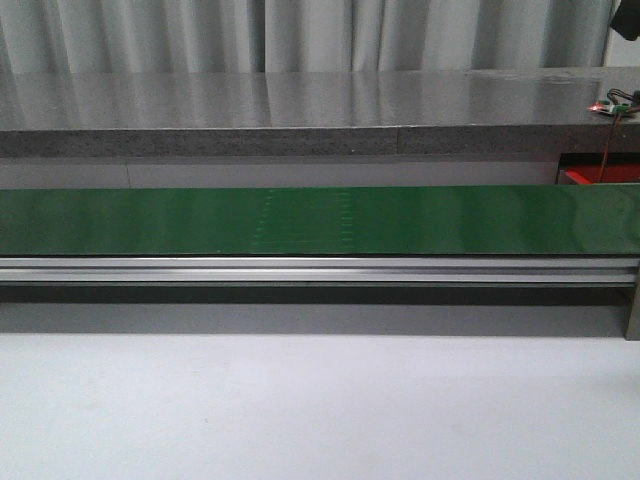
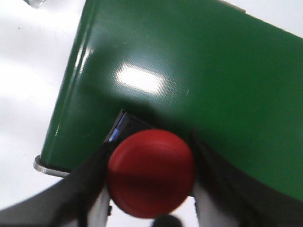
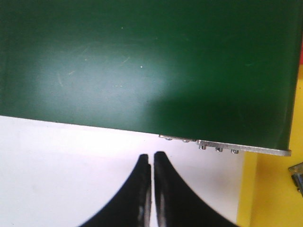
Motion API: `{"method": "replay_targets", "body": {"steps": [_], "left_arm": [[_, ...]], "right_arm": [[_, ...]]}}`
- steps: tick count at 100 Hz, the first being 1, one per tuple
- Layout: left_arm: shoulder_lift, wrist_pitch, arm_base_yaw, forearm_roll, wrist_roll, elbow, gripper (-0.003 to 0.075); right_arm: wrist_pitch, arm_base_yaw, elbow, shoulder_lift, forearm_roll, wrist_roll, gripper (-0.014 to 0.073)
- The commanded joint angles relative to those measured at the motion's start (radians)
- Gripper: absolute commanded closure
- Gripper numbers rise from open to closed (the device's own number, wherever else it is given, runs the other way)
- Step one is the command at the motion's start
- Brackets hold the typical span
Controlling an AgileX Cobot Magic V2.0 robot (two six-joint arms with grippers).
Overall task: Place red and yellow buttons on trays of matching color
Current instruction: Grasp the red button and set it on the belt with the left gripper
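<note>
In the left wrist view a round red button (image 2: 150,173) on a black base sits between the two dark fingers of my left gripper (image 2: 150,182), which is partly open, over the corner of the green belt (image 2: 189,71). My right gripper (image 3: 152,158) is shut with nothing in it, hovering over white table just off the belt's edge (image 3: 142,71). A yellow tray (image 3: 277,189) shows beside the belt end in the right wrist view. A red tray (image 1: 600,177) peeks out at the far right of the front view. No yellow button is in view. Neither gripper shows in the front view.
The green conveyor belt (image 1: 320,220) runs across the front view on an aluminium rail (image 1: 320,270). Behind it is a grey stone counter (image 1: 300,110) with a small circuit board and red light (image 1: 612,105). White table (image 1: 320,410) lies in front.
</note>
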Motion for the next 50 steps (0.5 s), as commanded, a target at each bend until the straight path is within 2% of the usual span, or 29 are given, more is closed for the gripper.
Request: {"method": "replay_targets", "body": {"steps": [1,8,13,25,50], "left_arm": [[-0.048,-0.015,-0.006,-0.033,0.009,-0.032,0.0254],[-0.048,-0.010,-0.006,-0.036,0.009,-0.035,0.0174],[-0.048,0.001,-0.006,-0.036,0.009,-0.041,0.0151],[-0.050,0.032,-0.006,-0.045,0.009,-0.077,0.0146],[-0.109,0.012,-0.006,-0.047,0.009,-0.176,0.0150]], "right_arm": [[-0.027,0.002,-0.033,-0.039,0.007,-0.011,0.0563],[-0.027,0.002,-0.033,-0.039,0.007,-0.011,0.0563],[-0.027,0.002,-0.033,-0.039,0.007,-0.011,0.0563],[-0.027,0.002,-0.033,-0.039,0.007,-0.011,0.0563],[-0.027,0.002,-0.033,-0.039,0.007,-0.011,0.0563]]}}
